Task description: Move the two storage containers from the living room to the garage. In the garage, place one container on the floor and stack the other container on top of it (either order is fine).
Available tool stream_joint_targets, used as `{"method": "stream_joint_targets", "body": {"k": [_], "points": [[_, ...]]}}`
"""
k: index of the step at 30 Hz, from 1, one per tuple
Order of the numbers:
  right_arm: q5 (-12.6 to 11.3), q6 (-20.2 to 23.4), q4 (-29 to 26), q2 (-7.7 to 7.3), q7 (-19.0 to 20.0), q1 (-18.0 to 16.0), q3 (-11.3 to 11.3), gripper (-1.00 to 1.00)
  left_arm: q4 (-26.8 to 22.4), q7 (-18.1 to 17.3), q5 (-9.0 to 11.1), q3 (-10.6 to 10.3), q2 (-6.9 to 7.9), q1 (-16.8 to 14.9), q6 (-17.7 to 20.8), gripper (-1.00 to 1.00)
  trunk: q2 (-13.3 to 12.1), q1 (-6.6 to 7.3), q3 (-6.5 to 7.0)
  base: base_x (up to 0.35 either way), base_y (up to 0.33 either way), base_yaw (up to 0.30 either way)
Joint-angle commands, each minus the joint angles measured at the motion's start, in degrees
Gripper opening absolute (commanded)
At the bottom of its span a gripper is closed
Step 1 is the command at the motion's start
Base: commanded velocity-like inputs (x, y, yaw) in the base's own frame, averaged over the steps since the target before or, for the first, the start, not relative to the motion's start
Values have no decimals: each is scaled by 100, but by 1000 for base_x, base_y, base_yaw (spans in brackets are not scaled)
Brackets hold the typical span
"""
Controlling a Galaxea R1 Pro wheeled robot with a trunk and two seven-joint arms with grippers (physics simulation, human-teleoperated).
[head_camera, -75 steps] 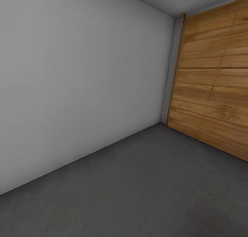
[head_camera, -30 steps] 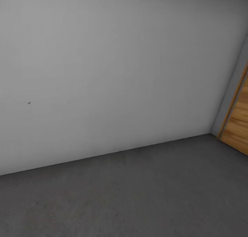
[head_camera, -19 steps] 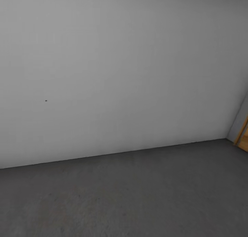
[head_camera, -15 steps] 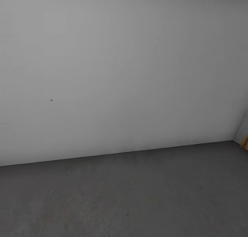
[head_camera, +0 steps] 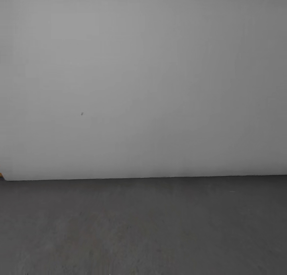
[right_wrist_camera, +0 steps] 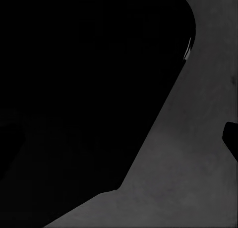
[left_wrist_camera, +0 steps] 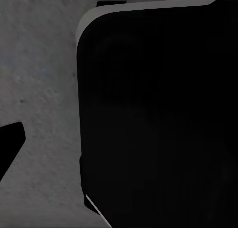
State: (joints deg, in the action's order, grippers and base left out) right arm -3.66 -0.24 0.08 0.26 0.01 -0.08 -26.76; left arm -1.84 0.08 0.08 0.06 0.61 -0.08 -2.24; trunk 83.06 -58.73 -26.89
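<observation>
While you look along either wrist camera, what sits closest to you is a large black rounded body [left_wrist_camera: 158,114], seemingly part of the robot itself, with the dark mottled floor [left_wrist_camera: 44,89] behind it. In the right wrist view a similar black mass [right_wrist_camera: 84,89] covers most of the picture, and the same concrete runs past its edge. Both cameras facing the ground beside the robot suggests your arms hang low and tucked against the body, a sensible carry pose for driving, though that is a judgement, since the arms cannot be traced. Small black slivers at the picture edges may be fingers; you cannot tell whether either tool is released, clenched or grasping anything.

Further out, the head view gives you a band of grey concrete floor [head_camera: 143,227] meeting a plain pale wall [head_camera: 143,79] squarely along a level line. A tiny dark speck [head_camera: 82,113] marks the wall, and a sliver of orange-brown [head_camera: 1,175] shows at the wall's foot on the far left.

Those bare surfaces read as the garage. The two storage containers are not to be seen from here, so you cannot say where they lie; swing the base round to find them before anything else.
</observation>
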Motion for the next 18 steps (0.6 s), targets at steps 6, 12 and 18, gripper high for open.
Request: {"method": "stream_joint_targets", "body": {"k": [6,12,18], "points": [[-39,-3,1,0,2,-1,-40,100,-1,1,1,1,0,-1,-14,100,2,0,-4,0,0,275],[-39,-3,1,0,-1,-1,-40,100,-1,1,1,-3,0,-1,-14,100,2,0,-4,0,0,275],[-39,-3,1,0,-2,-1,-40,100,-1,1,1,-1,0,-1,-14,100,2,0,-4,0,0,275]]}}
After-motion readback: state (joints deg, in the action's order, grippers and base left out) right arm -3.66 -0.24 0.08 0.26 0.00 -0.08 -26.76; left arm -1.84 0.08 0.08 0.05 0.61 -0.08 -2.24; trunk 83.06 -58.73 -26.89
